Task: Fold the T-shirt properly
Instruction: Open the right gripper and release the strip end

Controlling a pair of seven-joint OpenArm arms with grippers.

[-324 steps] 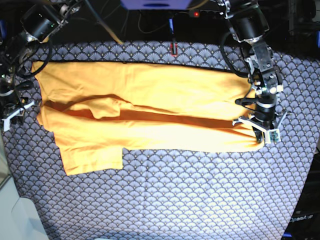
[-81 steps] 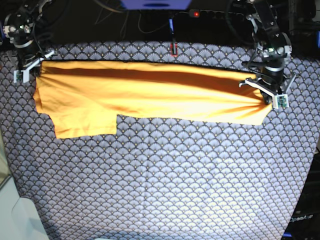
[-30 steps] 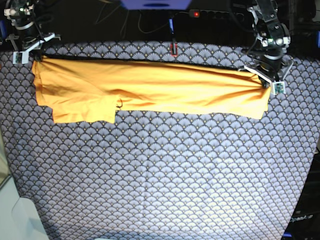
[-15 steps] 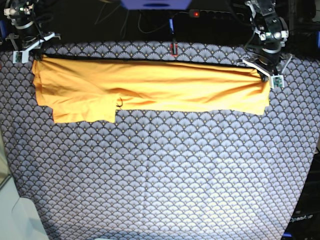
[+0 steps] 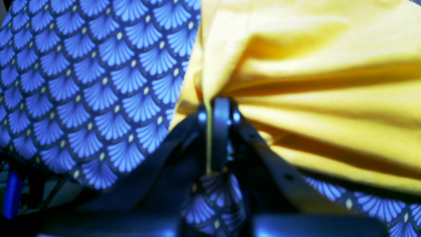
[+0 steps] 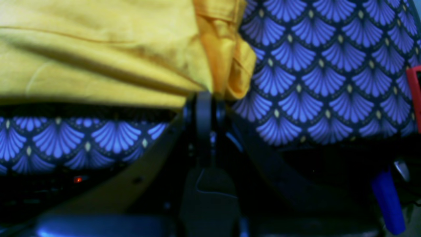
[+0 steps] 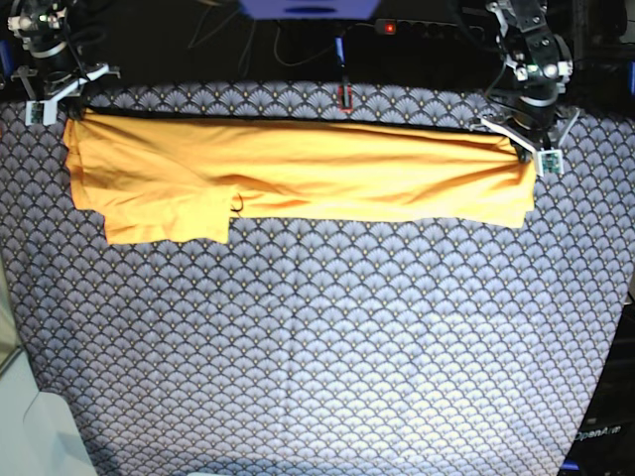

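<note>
Scallop-patterned tabletop (image 7: 317,347), T-shirt (image 7: 298,178) stretched along its far edge, left fingers (image 5: 217,108) and right fingers (image 6: 205,98) clamped on opposite ends, probably to keep the fold taut.

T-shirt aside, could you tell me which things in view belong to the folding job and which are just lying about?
Part of the job:
T-shirt
left gripper, shut on the T-shirt
right gripper, shut on the T-shirt

Just there:
tablecloth
small red object at the far edge
</note>
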